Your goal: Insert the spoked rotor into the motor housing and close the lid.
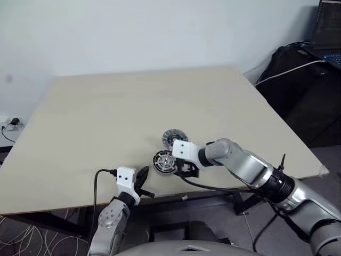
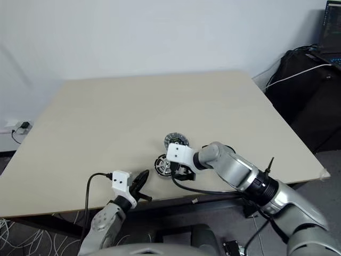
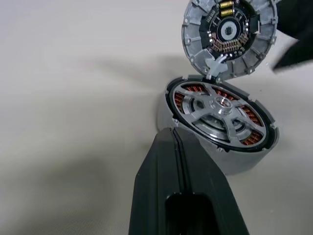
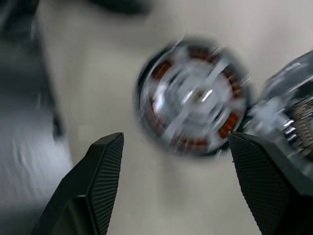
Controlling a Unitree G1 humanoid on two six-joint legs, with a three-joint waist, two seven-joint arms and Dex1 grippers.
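The right gripper [image 4: 171,186] is spread wide above one motor housing [image 3: 222,147], in which one spoked rotor [image 3: 221,111] is seated. One lid [image 3: 228,35] is hinged open beside it, near the table's [image 1: 106,117] front edge. The left gripper [image 1: 141,180] is pressed together nearby.

A black-rimmed wheel with shiny silver spokes [image 3: 220,111] shows copper-brown wire windings [image 3: 249,115] through its gaps. The round silvery-grey ribbed disc [image 3: 229,36] has a dark centre with gold-coloured contacts. The flat tabletop [image 1: 133,106] is plain pale beige.
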